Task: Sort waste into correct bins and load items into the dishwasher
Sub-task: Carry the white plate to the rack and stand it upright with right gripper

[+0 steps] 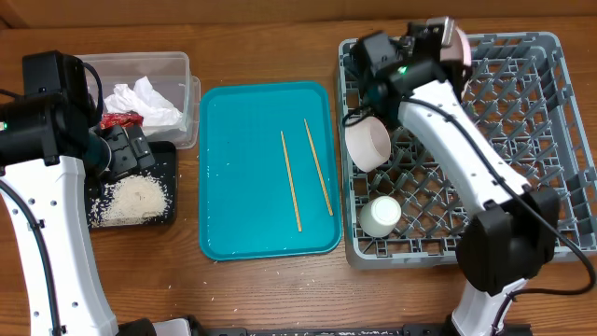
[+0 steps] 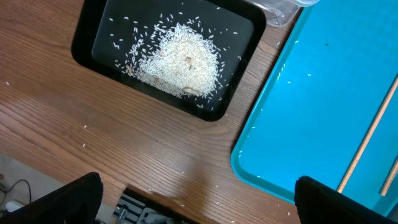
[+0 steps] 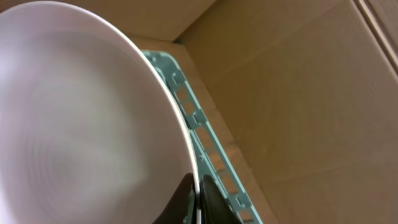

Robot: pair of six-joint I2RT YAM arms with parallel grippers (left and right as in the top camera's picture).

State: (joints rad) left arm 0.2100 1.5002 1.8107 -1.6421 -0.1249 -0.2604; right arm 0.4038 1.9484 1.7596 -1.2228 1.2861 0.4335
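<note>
Two chopsticks lie on one teal tray in the middle. At the left are two bins. One is a clear tub, far, with one napkin and one red wrapper. The other is a black tray, near, with one rice heap. At the right is one rack and three dishes: one bowl, one cup, one plate.

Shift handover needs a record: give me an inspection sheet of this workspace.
Surface: wooden table, stray rice grains beside black tray.
Job's things: napkin and red wrapper in clear tub; rice in black tray; chopsticks on teal tray; bowl and cup in rack.
Clutter: nothing seen.
Grippers: left gripper open, empty; right gripper shut on pink plate at rack's rear.
Cables: black cables along both arms.
Surroundings: brown panel behind rack.
</note>
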